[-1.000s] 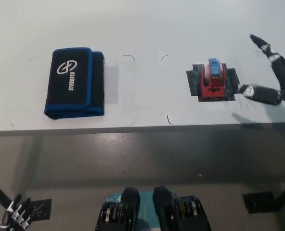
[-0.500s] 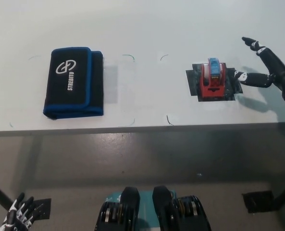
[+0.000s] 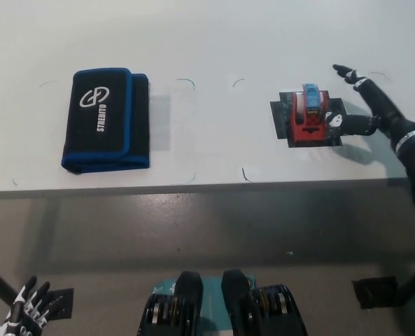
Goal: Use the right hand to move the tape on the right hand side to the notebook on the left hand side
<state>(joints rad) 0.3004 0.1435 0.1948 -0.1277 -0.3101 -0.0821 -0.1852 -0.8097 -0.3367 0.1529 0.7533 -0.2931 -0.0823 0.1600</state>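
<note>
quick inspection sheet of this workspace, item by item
surface: white table with faint pen marks, front edge across the middle of the view
job's things: red and blue tape dispenser on a dark mat at right; black and blue notebook at left, closed
clutter: nothing seen
hands: right robot hand open, fingers spread beside the tape dispenser; left robot hand low at bottom left, below table, open
cables: nothing seen
surroundings: grey floor below the table

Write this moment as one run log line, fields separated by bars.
phase: reaching | black right hand: open, beside red tape dispenser | black blue-edged notebook: bare, on white table | white left hand: resting low
</note>
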